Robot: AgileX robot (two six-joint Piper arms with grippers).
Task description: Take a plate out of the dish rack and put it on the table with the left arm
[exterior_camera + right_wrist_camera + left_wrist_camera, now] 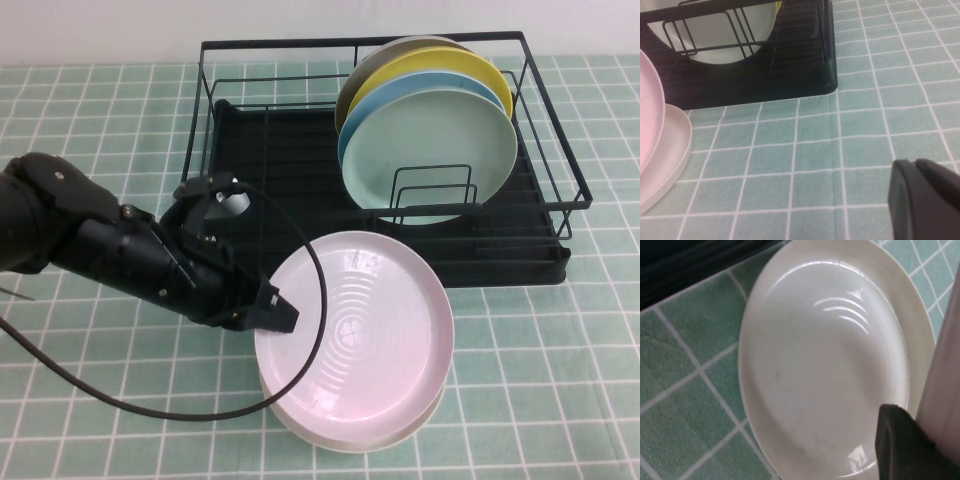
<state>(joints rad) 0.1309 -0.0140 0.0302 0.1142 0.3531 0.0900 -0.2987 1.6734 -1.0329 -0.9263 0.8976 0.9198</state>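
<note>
Pink-lilac plate point(355, 330), round with concentric rings showing on the face turned upward, sits in front of the dish rack point(290, 170), held tilted above a white plate point(345, 435) that lies flat on the green-tiled counter point(540, 400). The pink plate's near edge overlaps the white plate below it, and whether the two touch cannot be told. The left arm point(90, 240), black with a looping black cable point(150, 410), reaches in from the left side of the high view, and the left gripper point(270, 310) has its fingers closed on the pink plate's left rim. In the left wrist view the white plate point(830, 360) fills most of the picture, with one dark finger point(900, 450) and the pink plate's edge point(945, 375) at one side. Inside the dish rack, four plates stand upright on the right half: a mint-green plate point(430, 160) in front, then a blue plate point(400, 95), a yellow plate point(440, 65) and a grey plate point(400, 45) behind. The right gripper point(925, 200) hovers low over bare counter beside the rack's corner, seen only in its own wrist view, and its fingers are shut.
</note>
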